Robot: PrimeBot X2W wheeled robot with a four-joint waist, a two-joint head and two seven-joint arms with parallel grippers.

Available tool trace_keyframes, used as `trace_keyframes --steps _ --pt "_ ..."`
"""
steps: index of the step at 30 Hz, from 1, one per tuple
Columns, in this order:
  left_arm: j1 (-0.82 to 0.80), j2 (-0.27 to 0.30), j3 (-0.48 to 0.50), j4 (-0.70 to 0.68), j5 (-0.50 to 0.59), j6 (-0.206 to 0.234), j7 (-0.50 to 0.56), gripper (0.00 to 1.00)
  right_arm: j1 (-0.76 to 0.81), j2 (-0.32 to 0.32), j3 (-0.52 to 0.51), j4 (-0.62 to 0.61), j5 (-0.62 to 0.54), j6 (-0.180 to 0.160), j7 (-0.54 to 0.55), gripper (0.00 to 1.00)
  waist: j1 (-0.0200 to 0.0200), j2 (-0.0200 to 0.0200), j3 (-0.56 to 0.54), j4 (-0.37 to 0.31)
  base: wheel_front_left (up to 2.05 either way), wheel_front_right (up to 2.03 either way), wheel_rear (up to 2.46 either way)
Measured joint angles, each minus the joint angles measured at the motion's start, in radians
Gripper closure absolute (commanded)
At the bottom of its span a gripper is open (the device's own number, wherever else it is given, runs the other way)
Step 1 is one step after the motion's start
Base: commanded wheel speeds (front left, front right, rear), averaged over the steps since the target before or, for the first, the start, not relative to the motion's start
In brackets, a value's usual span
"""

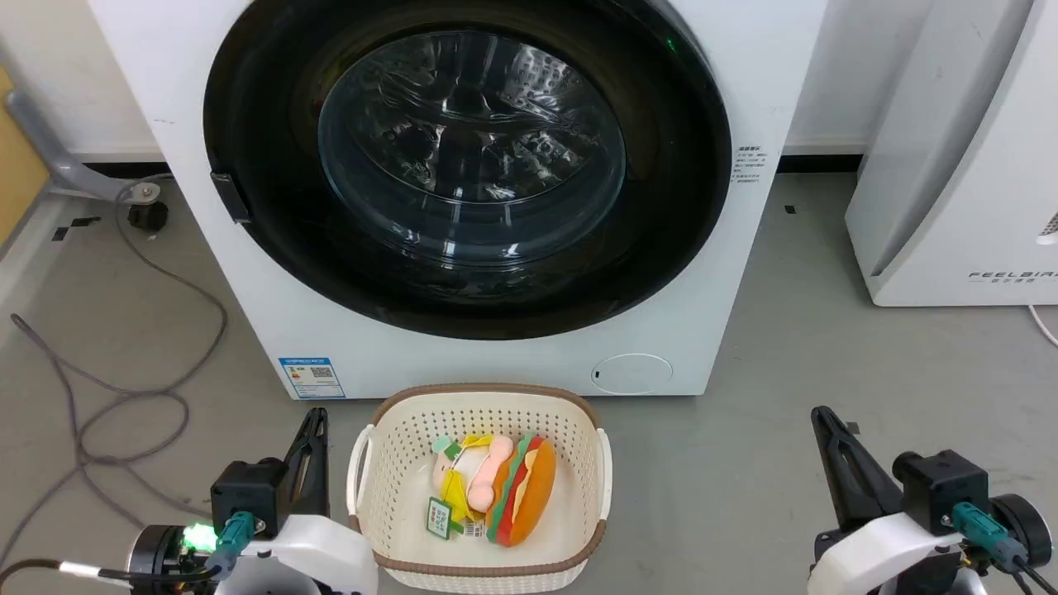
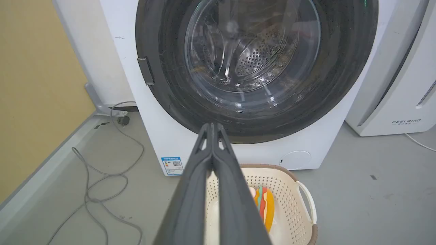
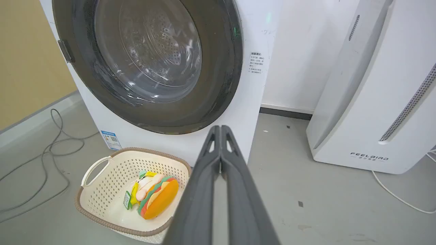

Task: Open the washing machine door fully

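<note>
The washing machine door [image 1: 467, 165], a glossy black round with a bulging clear glass bowl at its centre, lies closed and flush against the front of the white washing machine [image 1: 479, 364], taking up nearly its whole width; the perforated steel drum [image 2: 253, 59] shows through the glass. A small dark handle [image 1: 230, 197] sits on the door's rim at 9 o'clock. Below the door, on the washer's front, a blue label sticker [image 1: 312, 377] is at 7 o'clock and a round cap [image 1: 632, 373] at 5 o'clock. On the grey floor [image 1: 826, 347] at 6 o'clock from the washer, just beside its base, stands a cream perforated laundry basket [image 1: 479, 395] with a brown rim, and in it lies a plush hot-dog toy [image 1: 521, 489] with a green tag. The left gripper [image 1: 316, 417] is at 9 o'clock from the basket, near its handle, fingers pressed together and holding nothing, well apart from the door. The right gripper [image 1: 818, 413] is at 3 o'clock from the basket, well apart from it, its fingers likewise pressed together and empty. A white appliance lettered FEELBIRD [image 1: 959, 165] stands at 3 o'clock from the washer, and grey cables [image 1: 107, 388] loop over the floor at 8 o'clock.
</note>
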Motion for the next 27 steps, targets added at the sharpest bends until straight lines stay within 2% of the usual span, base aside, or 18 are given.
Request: trace_keyframes --steps 13,14,27 --pt "0.0 -0.003 0.007 -0.007 0.014 0.0 0.012 1.0 0.0 0.0 0.001 -0.006 -0.007 0.0 0.008 1.0 0.0 0.0 0.0 0.002 0.0 0.0 0.0" --pt "0.0 -0.003 0.007 -0.007 0.014 0.0 0.012 0.0 0.0 0.0 0.001 -0.006 -0.007 0.0 0.008 0.0 0.0 0.0 0.0 0.002 0.0 0.0 0.0" --pt "0.0 -0.003 -0.007 0.004 0.009 0.0 0.0 0.0 0.0 0.0 -0.005 0.004 0.0 0.0 -0.002 0.0 0.0 0.0 0.0 0.001 0.0 0.0 0.0"
